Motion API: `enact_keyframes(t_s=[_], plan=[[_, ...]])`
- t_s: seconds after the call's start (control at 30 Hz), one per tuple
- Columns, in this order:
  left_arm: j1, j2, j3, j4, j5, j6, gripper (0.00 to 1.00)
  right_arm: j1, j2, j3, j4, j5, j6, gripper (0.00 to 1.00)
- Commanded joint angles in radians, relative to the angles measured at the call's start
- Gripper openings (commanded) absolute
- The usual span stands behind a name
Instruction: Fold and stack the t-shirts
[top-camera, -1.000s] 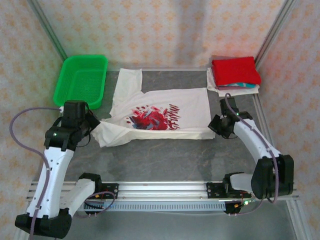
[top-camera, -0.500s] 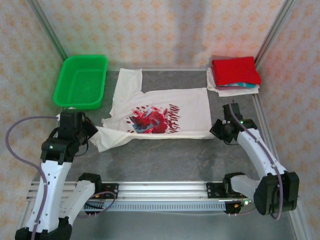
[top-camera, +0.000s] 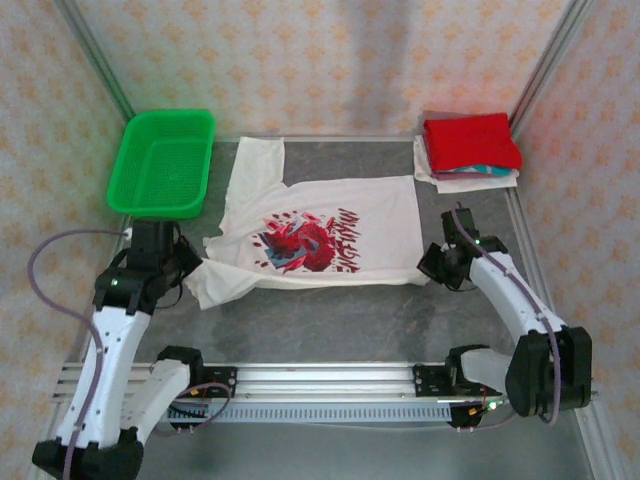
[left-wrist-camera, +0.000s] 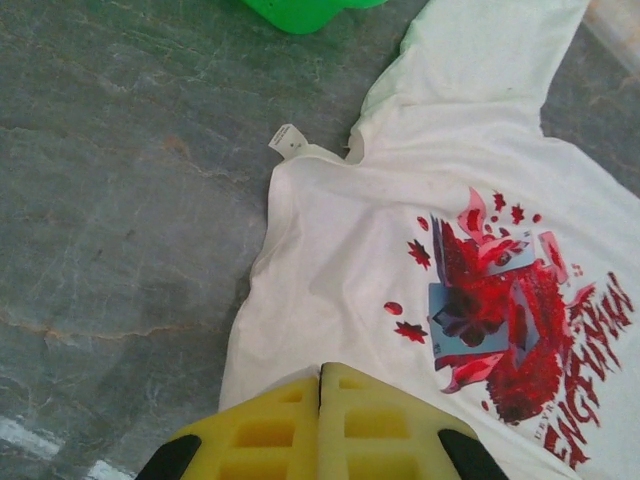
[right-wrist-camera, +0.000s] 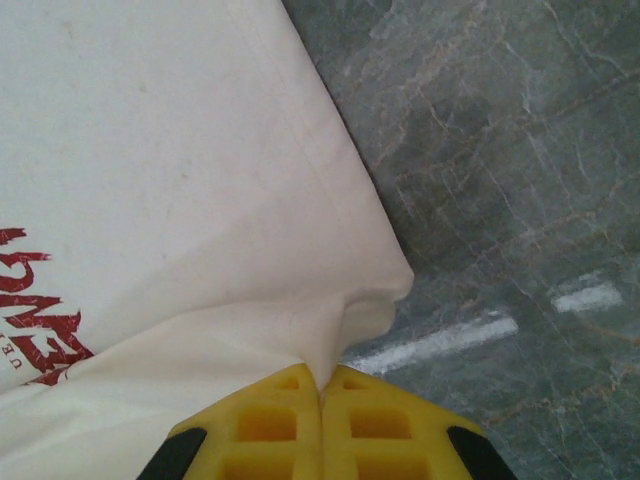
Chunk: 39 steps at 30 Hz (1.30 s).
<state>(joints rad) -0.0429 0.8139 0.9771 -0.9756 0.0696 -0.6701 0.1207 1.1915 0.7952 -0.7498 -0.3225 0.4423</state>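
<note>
Right wrist: right gripper (right-wrist-camera: 322, 392) fully closed on cream t-shirt (right-wrist-camera: 170, 170) corner.

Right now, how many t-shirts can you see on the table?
4. A cream-white t-shirt lies spread in the middle. At the far right corner a red t-shirt lies on top of a teal-edged one and a white one. More may hide between them.

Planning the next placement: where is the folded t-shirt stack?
In the top view, the folded t-shirt stack, red on top, sits at the table's far right corner, beyond the right gripper and right of the spread cream t-shirt.
</note>
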Motion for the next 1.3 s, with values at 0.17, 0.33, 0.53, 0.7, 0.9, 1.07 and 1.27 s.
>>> enact_keyframes(t_s=[0.17,0.33,0.53,0.7,0.9,1.07,1.27], plan=[[0.03,0.134,0.08,0.082,-0.038,0.088,0.0,-0.008,0.112,0.097,0.016,0.026,-0.042,0.0],[0.041,0.174,0.104,0.125,-0.055,0.114,0.0,-0.011,0.15,0.133,0.024,0.055,-0.043,0.0],[0.043,0.278,0.154,0.162,-0.033,0.164,0.0,-0.011,0.217,0.177,0.054,0.047,-0.046,0.0],[0.043,0.369,0.186,0.192,-0.021,0.184,0.0,-0.01,0.288,0.205,0.073,0.057,-0.047,0.01],[0.043,0.56,0.313,0.257,0.015,0.223,0.0,-0.012,0.398,0.282,0.088,0.077,-0.043,0.03],[0.042,0.816,0.56,0.208,0.056,0.29,0.3,-0.018,0.482,0.374,0.051,0.132,-0.038,0.19],[0.023,0.866,0.671,0.117,-0.035,0.279,0.45,-0.018,0.417,0.4,0.011,0.131,-0.046,0.33]])
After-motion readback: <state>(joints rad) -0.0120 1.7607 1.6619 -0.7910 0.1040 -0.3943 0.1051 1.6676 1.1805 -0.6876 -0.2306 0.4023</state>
